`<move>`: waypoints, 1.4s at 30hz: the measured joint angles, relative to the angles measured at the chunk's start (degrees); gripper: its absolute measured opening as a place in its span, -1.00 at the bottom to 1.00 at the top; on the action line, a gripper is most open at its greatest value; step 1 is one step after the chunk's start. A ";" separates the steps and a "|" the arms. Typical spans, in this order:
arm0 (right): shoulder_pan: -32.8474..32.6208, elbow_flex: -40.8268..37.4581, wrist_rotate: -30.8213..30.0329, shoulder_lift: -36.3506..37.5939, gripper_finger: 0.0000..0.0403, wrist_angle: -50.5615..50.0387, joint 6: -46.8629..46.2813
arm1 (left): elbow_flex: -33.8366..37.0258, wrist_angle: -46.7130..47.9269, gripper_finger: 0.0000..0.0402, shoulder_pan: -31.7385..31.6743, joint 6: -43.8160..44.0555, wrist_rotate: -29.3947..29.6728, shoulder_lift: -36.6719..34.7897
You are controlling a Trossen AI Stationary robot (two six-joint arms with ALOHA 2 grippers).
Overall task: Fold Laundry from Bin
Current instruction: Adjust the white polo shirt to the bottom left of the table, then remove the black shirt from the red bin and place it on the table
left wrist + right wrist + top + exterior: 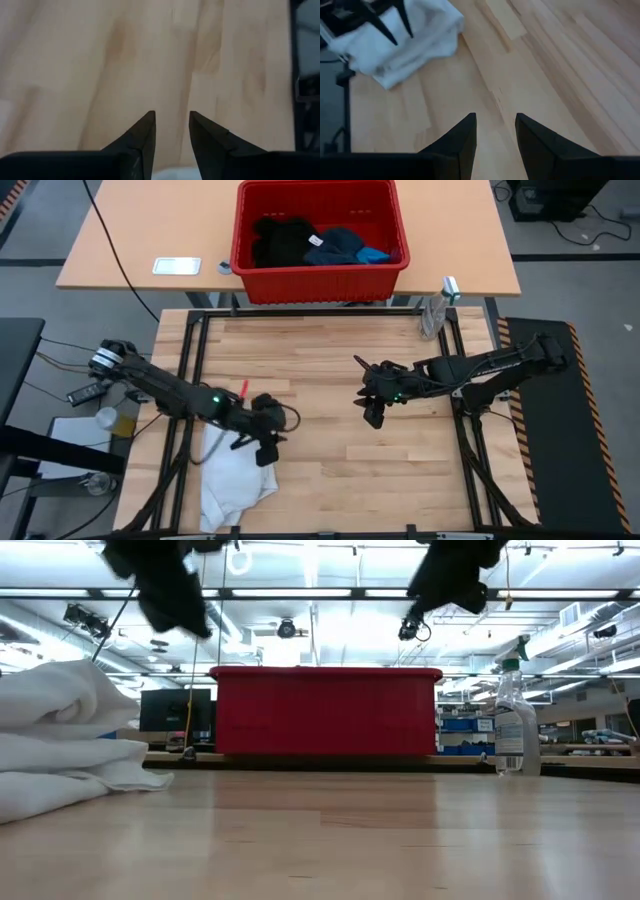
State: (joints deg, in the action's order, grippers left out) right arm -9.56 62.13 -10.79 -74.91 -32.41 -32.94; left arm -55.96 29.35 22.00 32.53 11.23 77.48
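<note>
A pale wooden table [330, 360] carries both arms from above: the left gripper [266, 450] hovers over a crumpled white garment [232, 480], the right gripper [373, 415] above bare planks. The ribbed red bin [320, 278] holds dark laundry [300, 242]. Low down, soft white folds [60, 740] lie at the left. Both wrist views show parted, empty fingers [145, 132].

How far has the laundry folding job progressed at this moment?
Done: one large white cloth garment lies on the wooden table's left corner. In hand: nothing; the left end effector and right end effector hover open, empty. Left: black, navy and blue garments remain in the red plastic bin.
</note>
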 joint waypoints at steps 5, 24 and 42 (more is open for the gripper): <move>0.00 0.00 1.73 0.00 -0.29 8.46 0.35 | -0.04 -0.98 -0.40 -0.07 -0.65 0.73 -4.61; 9.37 3.13 2.59 -0.04 -0.32 17.89 -11.66 | -0.01 -10.26 -0.40 -14.79 -4.05 -2.44 -6.04; 38.37 18.32 27.47 -11.78 -0.32 13.46 10.52 | -10.78 -10.39 -0.40 -50.23 -15.92 -23.15 -0.77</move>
State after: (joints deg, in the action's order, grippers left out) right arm 28.80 80.45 16.68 -86.69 -18.95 -22.42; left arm -66.75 18.96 -28.23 16.61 -11.92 76.72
